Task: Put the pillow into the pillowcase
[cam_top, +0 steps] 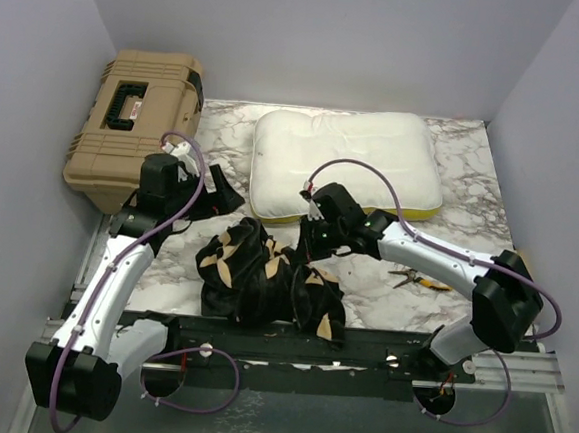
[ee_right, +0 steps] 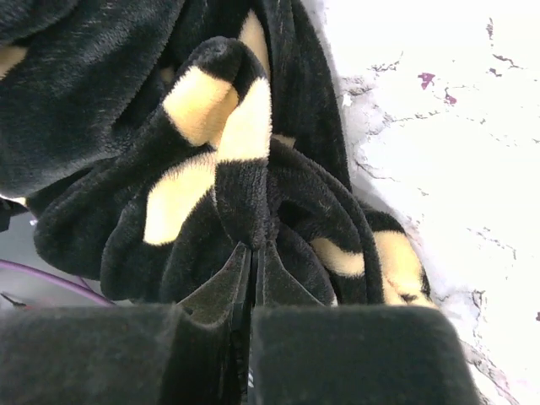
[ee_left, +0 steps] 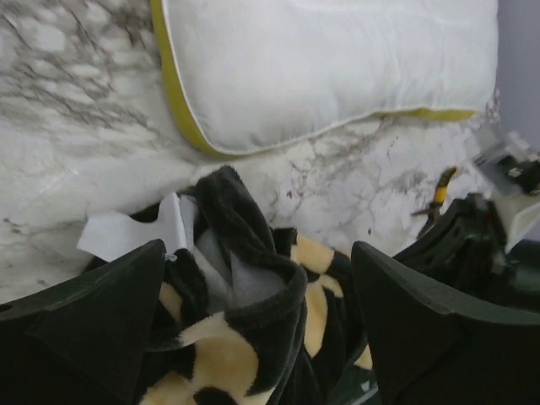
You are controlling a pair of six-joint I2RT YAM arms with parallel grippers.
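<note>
Nearest to us, the pillowcase lies crumpled in a dark heap at the near middle of the table, and no open mouth shows in any view. The right gripper has its fingers pressed together on a raised fold at the heap's right side. The left gripper is at the heap's far left end with its fingers spread wide. It hovers above a rolled edge that carries a white label but pinches nothing (we take that edge for the hem, though we cannot be sure).

Beyond the heap lies the pillow, flat on the table and wholly outside the case. Its long axis runs left to right, and its yellow-banded near edge faces both grippers. It lies just beyond both sets of fingers, the left gripper by its near left corner and the right gripper just off its near edge. We judge the case must be opened toward that edge.
</note>
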